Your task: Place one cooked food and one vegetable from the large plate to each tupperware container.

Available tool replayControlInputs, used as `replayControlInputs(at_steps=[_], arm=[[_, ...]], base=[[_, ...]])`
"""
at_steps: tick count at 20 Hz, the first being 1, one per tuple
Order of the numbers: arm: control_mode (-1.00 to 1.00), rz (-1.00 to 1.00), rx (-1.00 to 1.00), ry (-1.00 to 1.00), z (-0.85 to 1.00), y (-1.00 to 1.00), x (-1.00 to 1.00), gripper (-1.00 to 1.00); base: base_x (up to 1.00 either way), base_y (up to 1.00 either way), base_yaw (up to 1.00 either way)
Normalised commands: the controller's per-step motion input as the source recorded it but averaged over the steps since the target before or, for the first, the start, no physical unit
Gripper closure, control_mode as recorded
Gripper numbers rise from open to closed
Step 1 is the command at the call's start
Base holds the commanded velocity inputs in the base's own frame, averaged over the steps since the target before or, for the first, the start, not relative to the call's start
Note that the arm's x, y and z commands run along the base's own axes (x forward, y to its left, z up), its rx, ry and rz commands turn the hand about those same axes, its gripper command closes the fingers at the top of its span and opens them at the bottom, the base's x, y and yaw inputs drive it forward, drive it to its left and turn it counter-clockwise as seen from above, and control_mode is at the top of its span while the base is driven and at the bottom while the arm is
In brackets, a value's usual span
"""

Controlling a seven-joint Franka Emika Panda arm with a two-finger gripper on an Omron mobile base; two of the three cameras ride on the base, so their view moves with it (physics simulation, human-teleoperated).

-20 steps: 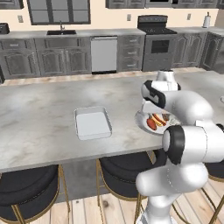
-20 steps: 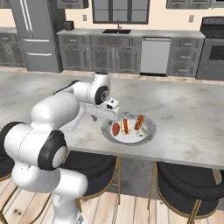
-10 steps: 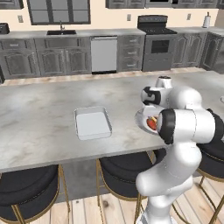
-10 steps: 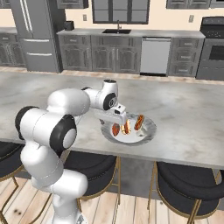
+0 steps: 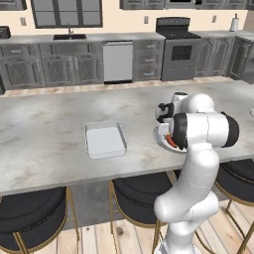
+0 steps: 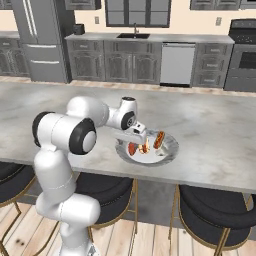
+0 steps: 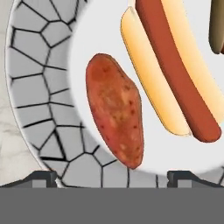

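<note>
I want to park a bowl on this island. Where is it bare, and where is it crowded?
Bare marble stretches between the tupperware container and the large plate, and left of the container. It is crowded at the plate: the gripper hangs over the vegetable and hot dog.

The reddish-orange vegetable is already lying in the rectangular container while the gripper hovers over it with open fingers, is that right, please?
Not quite: the vegetable lies on the large plate, beside the hot dog, as the hand view shows. The container holds nothing in the left base view. The gripper does hover over it, open.
</note>
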Motion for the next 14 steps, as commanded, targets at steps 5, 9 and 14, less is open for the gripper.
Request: replayControlInputs(at_steps=[5, 9, 14], arm=[[-1.00, 0.00, 0.00, 0.00, -0.34, -0.02, 0.30, -1.00], [-1.00, -0.01, 0.00, -0.01, -0.35, -0.16, 0.15, -1.00], [-1.00, -0.03, 0.00, 0.00, -0.25, -0.06, 0.00, -1.00]], base=[[0.00, 0.00, 0.00], [0.00, 0.00, 0.00], [0.00, 0.00, 0.00]])
